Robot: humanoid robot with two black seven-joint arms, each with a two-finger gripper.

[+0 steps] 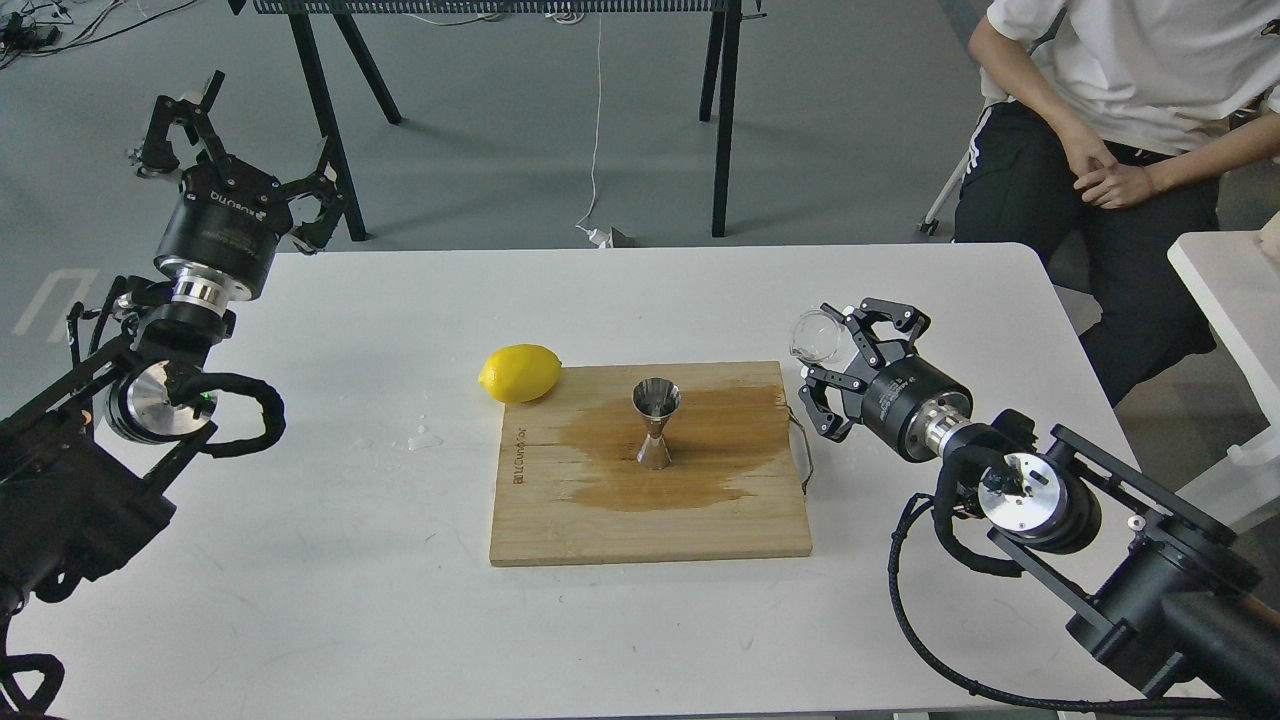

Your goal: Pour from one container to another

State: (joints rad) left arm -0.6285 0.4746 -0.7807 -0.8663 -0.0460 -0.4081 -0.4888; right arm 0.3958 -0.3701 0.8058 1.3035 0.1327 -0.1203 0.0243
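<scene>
The clear glass cup (pixel 820 336) is tipped on its side to the right of the wooden board, mouth facing left, and looks empty. My right gripper (pixel 826 362) is shut on it, one finger above and one below. The steel jigger (pixel 656 424) stands upright in the middle of the board, about a hand's width left of the cup. My left gripper (pixel 247 152) hangs open and empty over the table's far left corner, well away from both.
The wooden board (pixel 600 520) carries a broad wet brown stain around the jigger. A lemon (pixel 520 372) rests at its top left corner. Small droplets (pixel 424 438) lie on the white table (pixel 300 560). A person (pixel 1110 150) sits beyond the far right corner.
</scene>
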